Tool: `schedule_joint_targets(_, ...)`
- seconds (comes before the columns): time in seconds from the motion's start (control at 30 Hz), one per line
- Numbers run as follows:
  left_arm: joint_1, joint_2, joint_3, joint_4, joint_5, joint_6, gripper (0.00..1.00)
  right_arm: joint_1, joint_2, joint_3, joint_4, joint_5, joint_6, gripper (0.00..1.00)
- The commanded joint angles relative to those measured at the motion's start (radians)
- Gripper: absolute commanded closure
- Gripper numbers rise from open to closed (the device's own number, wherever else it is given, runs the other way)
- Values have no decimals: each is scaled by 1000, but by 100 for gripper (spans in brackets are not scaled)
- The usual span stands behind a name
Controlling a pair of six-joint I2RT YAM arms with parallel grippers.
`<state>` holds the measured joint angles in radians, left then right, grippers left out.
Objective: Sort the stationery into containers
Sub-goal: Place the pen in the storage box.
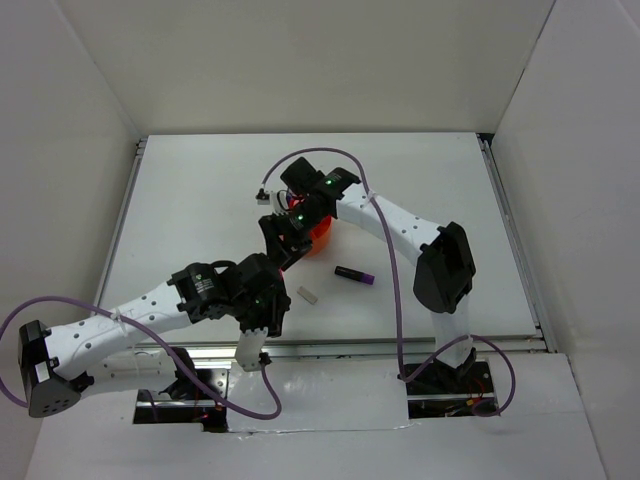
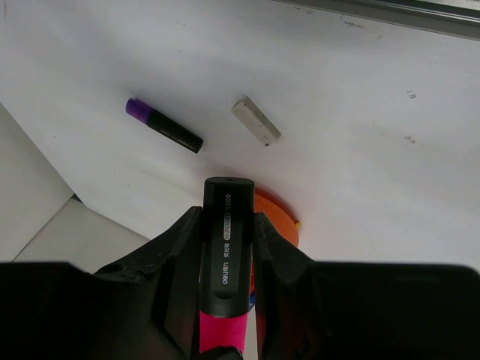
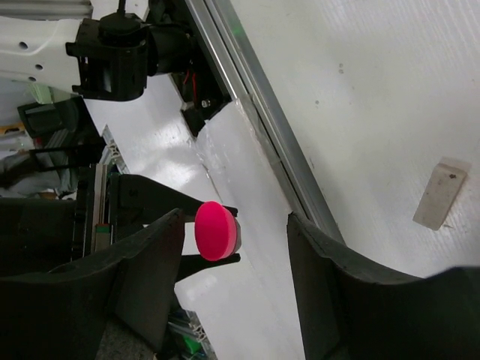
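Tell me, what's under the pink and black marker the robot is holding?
Just below the pink-black marker, a curved piece of the orange organizer shows. The marker and the left end effector cover the rest, so what is inside cannot be seen.

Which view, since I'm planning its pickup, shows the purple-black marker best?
Left wrist: the purple-black marker lies whole and sharp, purple end and black body distinct, near the eraser. Top external shows the marker small, near the orange organizer. Right wrist misses it.
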<state>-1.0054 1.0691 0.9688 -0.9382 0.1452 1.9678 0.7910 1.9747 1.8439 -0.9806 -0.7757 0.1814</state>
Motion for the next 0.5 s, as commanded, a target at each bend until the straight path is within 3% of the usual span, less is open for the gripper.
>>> schedule_joint_targets(0.0,-9,-17,11,4,-10,763,98,-7,-65,-14,-13,-23,-19,38)
schedule_joint_targets(0.07,-9,-18,10,1,-13,755,98,-7,-69,-20,-13,-28,-19,45)
schedule_joint_targets(0.23,-9,-24,-2,15,-18,743,94,-9,-68,-15,-10,-39,-23,73)
schedule_joint_targets(0.27,-10,-26,-8,25,-13,737,88,-10,-69,-12,-9,-45,-23,81)
schedule_joint_targets(0.33,-10,-35,-18,42,-9,721,76,-13,-73,-12,-9,-53,-23,87)
schedule_joint_targets(0.4,-15,-49,-39,84,0,691,44,-18,-77,-12,-1,-63,-26,94)
schedule_joint_targets(0.47,-21,-58,-54,111,-12,672,27,-22,-85,-12,3,-73,-23,100)
